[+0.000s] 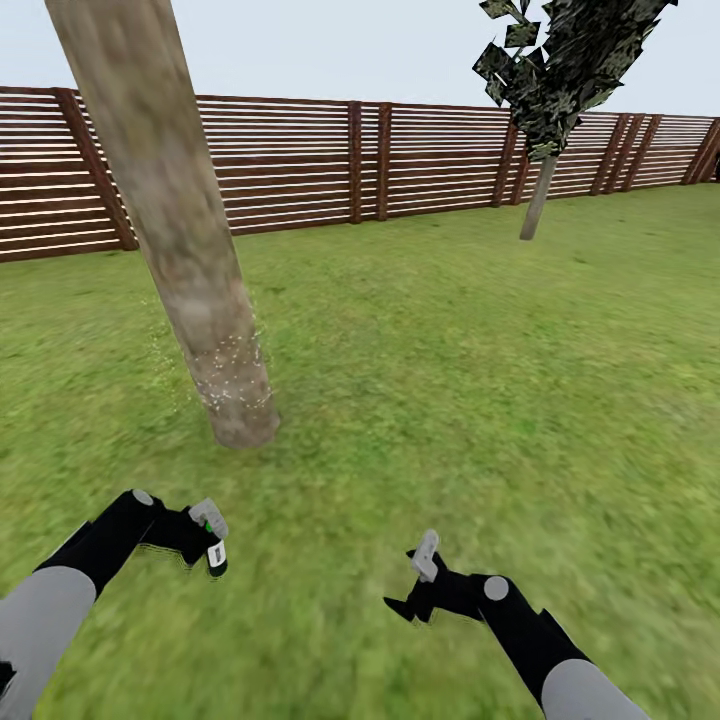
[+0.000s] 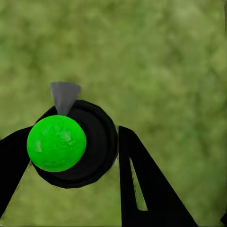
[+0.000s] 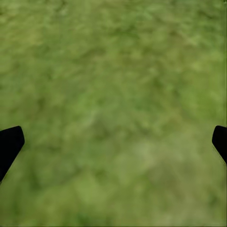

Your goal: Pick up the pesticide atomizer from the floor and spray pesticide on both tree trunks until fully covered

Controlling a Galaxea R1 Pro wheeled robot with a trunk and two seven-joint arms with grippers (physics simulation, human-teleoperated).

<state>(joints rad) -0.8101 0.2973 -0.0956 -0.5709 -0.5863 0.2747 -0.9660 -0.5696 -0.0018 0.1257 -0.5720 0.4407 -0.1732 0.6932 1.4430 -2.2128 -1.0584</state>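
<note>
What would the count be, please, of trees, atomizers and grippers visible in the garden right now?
Trees: 2, thick grey-beige trunk, thin-trunked dark-leaved tree
Green-capped black atomizer: 1
Grippers: 2, left gripper, right gripper
Total: 5

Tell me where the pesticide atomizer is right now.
The atomizer is held in the left gripper, low at the head view's left above the grass, just short of the near tree trunk.
</note>
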